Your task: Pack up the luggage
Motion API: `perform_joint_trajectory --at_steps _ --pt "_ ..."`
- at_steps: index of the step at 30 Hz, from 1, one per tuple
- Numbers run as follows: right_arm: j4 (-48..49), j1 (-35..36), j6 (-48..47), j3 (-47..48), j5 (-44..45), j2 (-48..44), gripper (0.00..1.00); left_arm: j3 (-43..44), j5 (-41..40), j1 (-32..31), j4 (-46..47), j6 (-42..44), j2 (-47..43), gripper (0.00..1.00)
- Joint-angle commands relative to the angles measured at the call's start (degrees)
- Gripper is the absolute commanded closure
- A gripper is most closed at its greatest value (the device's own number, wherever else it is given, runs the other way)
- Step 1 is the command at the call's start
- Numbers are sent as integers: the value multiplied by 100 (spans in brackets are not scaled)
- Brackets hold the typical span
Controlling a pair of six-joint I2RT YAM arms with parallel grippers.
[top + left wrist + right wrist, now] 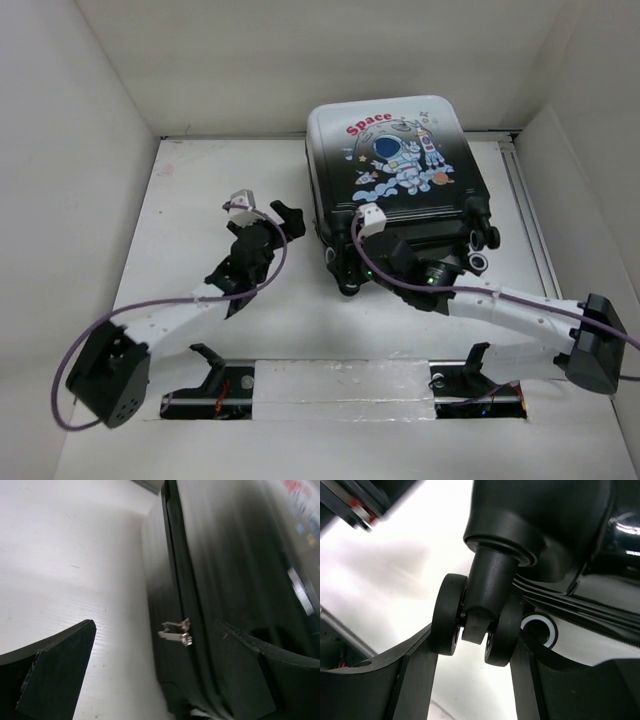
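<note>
The luggage (390,150) lies flat and closed at the back of the table, its astronaut print facing up. My left gripper (284,216) stands open just off its left side, holding nothing. In the left wrist view the left gripper (154,630) has its fingers (55,670) spread wide, one over the bare table, the other in front of the luggage's black side wall (240,580). Two metal zipper pulls (177,631) hang there between the fingers. My right gripper (352,268) is at the near left corner. The right gripper (476,645) is shut on the twin caster wheel (480,615), one finger pressed against each side.
More caster wheels (484,238) stick out at the luggage's near right corner. White walls close in the table on the left, back and right. Two black stands (210,365) (470,360) sit by a slot along the near edge.
</note>
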Motion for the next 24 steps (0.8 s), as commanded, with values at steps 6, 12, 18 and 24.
perform_joint_trajectory --at_steps 6,12,18,24 --pt "680 1424 -448 924 -1347 415 60 43 -1130 260 -1637 -464 -2756 0" --pt "-58 1539 -500 1152 -689 -67 0 96 -753 261 -1840 -322 -3682 0" --pt "-972 1539 -623 1373 75 -1059 0 -115 221 261 -1541 -183 -4017 0" --pt "-1262 1539 -501 1030 841 -2106 0 -176 636 261 -1541 -234 -4070 0"
